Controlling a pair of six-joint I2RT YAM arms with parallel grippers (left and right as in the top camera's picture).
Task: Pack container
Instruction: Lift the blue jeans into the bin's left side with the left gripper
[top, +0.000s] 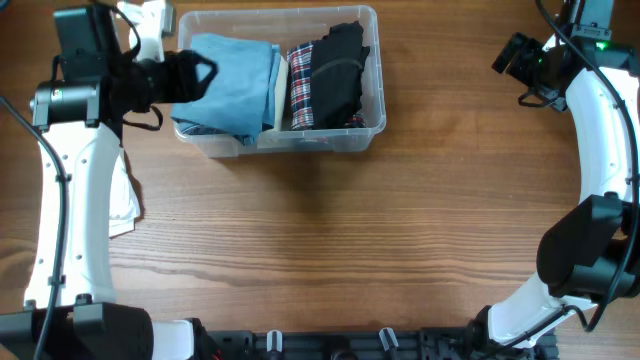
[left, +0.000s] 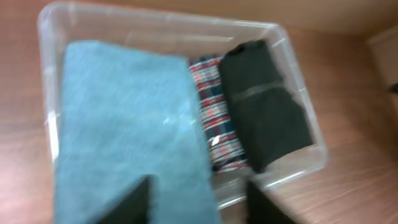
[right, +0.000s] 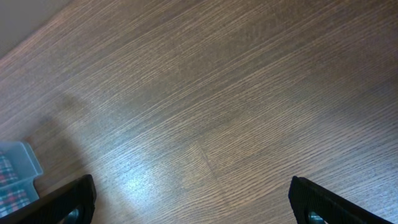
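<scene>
The clear plastic container (top: 322, 139) stands at the back middle of the table. It holds a folded blue garment (top: 235, 85) on the left, a plaid garment (top: 301, 88) in the middle and a black garment (top: 338, 72) on the right. My left gripper (top: 200, 72) hovers over the container's left end, above the blue garment, fingers half open and closing. The blurred left wrist view shows the container (left: 300, 70), the blue garment (left: 124, 118) and my left gripper's fingers (left: 199, 202). My right gripper (top: 510, 55) is open and empty over bare table at the far right (right: 193, 202).
A white cloth (top: 125, 205) lies on the table at the left, partly under my left arm. A corner of the container (right: 18, 157) shows at the left edge of the right wrist view. The table is brown wood.
</scene>
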